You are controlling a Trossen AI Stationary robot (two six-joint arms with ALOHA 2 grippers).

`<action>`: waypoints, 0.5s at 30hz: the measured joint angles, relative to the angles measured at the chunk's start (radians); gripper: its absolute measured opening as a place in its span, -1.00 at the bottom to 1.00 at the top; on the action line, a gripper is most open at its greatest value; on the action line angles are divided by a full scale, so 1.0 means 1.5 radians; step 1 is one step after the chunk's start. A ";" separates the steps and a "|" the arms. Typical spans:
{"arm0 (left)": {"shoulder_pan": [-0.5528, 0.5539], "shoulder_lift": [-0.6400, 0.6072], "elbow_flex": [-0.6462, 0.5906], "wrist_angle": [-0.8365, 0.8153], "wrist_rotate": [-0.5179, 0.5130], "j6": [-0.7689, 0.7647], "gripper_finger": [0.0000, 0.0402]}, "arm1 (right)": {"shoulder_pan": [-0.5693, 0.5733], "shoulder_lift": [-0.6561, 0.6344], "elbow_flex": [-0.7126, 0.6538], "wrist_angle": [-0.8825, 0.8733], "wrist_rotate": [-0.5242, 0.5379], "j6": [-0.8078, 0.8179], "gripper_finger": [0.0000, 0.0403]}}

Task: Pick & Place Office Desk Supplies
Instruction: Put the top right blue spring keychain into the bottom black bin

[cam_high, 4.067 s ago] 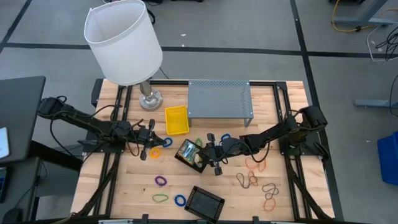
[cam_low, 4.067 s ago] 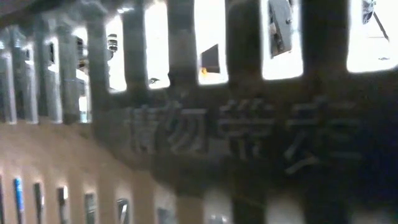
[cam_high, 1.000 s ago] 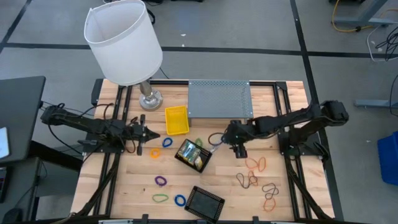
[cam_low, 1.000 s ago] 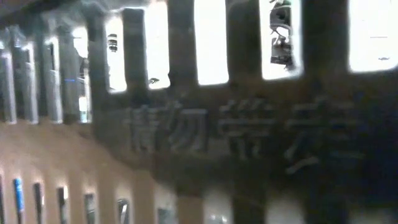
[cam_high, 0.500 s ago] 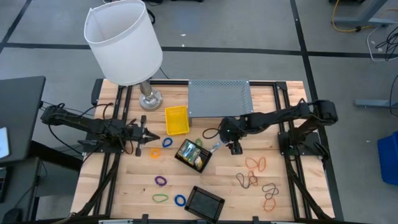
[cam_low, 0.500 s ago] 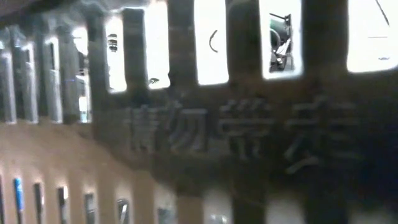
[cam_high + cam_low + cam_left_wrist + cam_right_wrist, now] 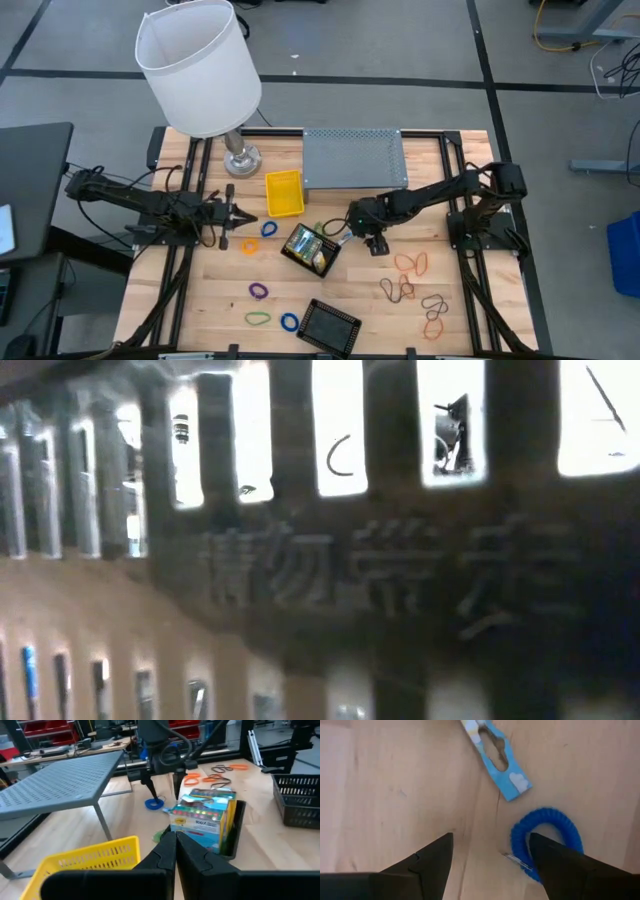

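Right tool spread above a blue band mid-bench.
From above, right tool (image 7: pixel 352 232) hangs released beside the crayon box (image 7: pixel 309 248); left tool (image 7: pixel 243 217) clenched, empty. Right wrist: blue rubber band (image 7: pixel 547 841) on bare wood beside its fingers (image 7: pixel 432 857).

A tall lamp with a big white shade (image 7: pixel 198 62) stands at the back corner of the wooden table (image 7: pixel 460 335). Beside it sits a grey metal shelf (image 7: pixel 353 157) full of little holes.

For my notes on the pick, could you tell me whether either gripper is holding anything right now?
Nothing is held. The right gripper hangs open over the blue band without touching it, and the left gripper is shut on nothing.
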 joint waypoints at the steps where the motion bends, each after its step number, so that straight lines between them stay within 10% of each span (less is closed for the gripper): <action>1: 0.000 0.000 0.000 0.000 0.003 0.004 -0.93 | 0.003 0.004 0.000 0.003 0.007 0.000 0.31; 8: 0.000 0.000 0.000 0.003 0.110 0.026 -0.93 | 0.013 0.009 0.001 0.007 0.021 0.006 0.03; 15: 0.000 0.000 0.000 0.006 0.028 0.023 -0.93 | 0.024 0.010 0.001 0.014 0.015 0.047 -0.65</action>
